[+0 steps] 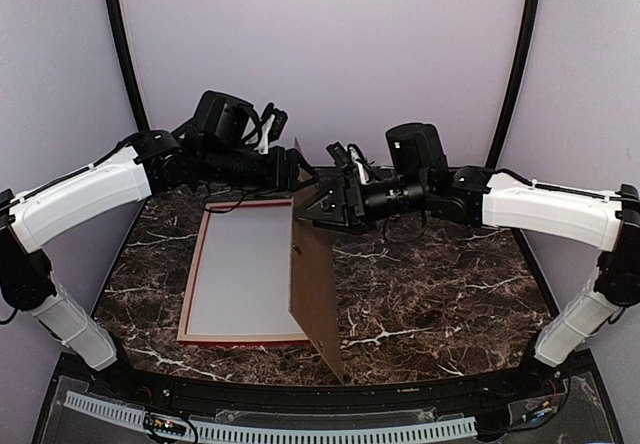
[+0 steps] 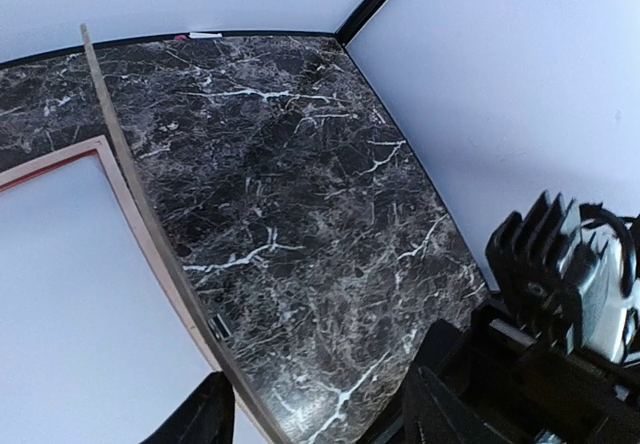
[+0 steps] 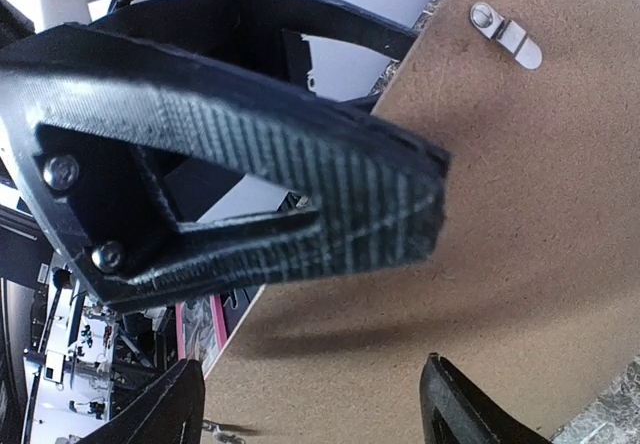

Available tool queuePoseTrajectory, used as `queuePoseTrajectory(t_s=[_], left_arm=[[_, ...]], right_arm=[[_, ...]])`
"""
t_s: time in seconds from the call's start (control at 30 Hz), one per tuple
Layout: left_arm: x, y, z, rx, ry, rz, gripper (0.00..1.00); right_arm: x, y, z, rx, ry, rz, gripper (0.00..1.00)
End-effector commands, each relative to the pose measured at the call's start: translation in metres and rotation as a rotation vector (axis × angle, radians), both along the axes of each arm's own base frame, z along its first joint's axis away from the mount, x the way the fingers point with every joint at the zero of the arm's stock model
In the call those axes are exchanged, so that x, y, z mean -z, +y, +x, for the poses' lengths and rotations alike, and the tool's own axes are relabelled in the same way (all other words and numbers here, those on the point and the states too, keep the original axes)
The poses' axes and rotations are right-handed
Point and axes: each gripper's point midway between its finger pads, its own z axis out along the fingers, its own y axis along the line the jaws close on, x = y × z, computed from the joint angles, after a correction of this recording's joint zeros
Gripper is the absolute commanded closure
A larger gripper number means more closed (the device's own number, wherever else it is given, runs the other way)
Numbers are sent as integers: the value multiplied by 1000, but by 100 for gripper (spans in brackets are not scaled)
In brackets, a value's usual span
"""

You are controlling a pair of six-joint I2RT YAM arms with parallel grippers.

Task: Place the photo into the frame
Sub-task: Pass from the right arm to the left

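Flat on the dark marble table (image 1: 440,284), left of centre: the frame (image 1: 245,264), thin rails round a pale grey-white field. Red along the near rail; a paler wood tone at the corner seen from the left wrist. No telling the photo apart from that pale field in any view.

Near rail close to the table's front edge. Left rail with a strip of marble between it and the table's left side. Far rail passing under the left arm (image 1: 90,189). Right rail seen from the left wrist beside the thin edge of the backing board (image 1: 315,284).

Brown board up on one long edge, just beside the frame's right rail, running from the far side toward the front, thin edge turned to the overhead camera, somewhat tilted. A small metal turn clip (image 3: 508,36) on its brown face.

Left gripper (image 2: 320,389) at the board's far upper end, fingers spread and straddling the thin edge: one finger on the frame side, the other over marble with a clear gap to the board. Not pinching.

Right gripper (image 3: 312,374) at the opposite face, fingers held wide apart, tips close to the brown surface; contact impossible to tell.

Right of the board, a broad stretch of marble out to the pale lilac wall (image 1: 330,44), under the right arm (image 1: 545,209).
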Motion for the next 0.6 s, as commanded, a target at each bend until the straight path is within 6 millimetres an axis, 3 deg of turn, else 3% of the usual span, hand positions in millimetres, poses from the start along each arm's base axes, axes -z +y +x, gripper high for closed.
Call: queuePoseTrajectory(t_s=[0.0, 0.3, 0.57], left_arm=[[11, 23, -5, -38, -15, 73, 43], [40, 28, -7, -29, 31, 87, 59], [58, 30, -5, -11, 71, 56, 75]], right_arm=[[-24, 11, -1, -30, -42, 74, 25], [-15, 6, -1, -10, -40, 51, 25], [-1, -15, 5, 54, -44, 4, 25]])
